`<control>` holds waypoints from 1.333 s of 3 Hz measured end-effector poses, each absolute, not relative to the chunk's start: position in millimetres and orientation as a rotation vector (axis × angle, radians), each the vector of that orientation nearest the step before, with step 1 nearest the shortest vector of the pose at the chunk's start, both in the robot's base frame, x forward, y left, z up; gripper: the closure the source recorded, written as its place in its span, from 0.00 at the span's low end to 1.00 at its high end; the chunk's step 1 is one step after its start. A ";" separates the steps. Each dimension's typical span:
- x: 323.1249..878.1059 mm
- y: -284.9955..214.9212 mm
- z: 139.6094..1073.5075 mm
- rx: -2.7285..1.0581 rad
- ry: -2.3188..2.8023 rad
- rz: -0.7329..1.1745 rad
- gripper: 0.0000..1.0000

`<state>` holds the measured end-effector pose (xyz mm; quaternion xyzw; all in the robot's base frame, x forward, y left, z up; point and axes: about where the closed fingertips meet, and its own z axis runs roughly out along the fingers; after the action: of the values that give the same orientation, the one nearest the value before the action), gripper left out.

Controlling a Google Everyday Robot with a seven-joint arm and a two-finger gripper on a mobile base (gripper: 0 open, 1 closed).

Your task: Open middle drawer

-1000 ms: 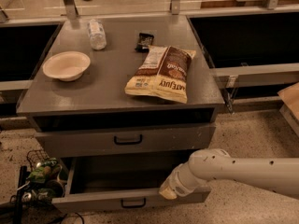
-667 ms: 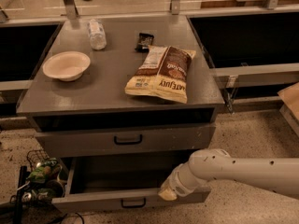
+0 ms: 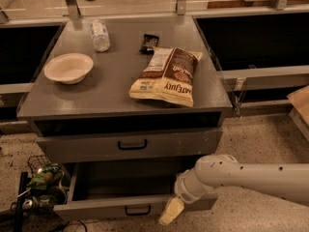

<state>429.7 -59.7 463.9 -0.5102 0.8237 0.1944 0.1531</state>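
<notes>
The middle drawer (image 3: 96,208) stands pulled out from the grey cabinet, its inside dark and its low front panel near the bottom of the view. Its small black handle (image 3: 137,210) sits at the panel's centre. My gripper (image 3: 171,210) comes in on the white arm (image 3: 241,175) from the right. It hangs in front of the panel, just right of the handle and overlapping the drawer's front edge. The taller top drawer (image 3: 183,144) with its larger black handle (image 3: 133,144) is closed above. The lowest drawer is out of view.
On the cabinet top (image 3: 96,98) lie a cream bowl (image 3: 69,67), a toppled clear bottle (image 3: 100,35), a dark snack bar (image 3: 149,42) and a chip bag (image 3: 166,76). A wire basket with green items (image 3: 41,185) stands on the floor at the left.
My gripper has opened wide, staying nearly in place at the drawer's front panel. The drawer stays pulled out about the same amount.
</notes>
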 end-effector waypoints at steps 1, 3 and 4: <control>437.7 -60.4 456.0 -1.452 2.357 0.569 0.00; 430.1 -66.1 400.9 -1.426 2.432 0.644 0.00; 430.1 -66.1 400.9 -1.426 2.432 0.644 0.00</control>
<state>430.1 -66.1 400.9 -0.4893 0.8344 0.2210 0.1244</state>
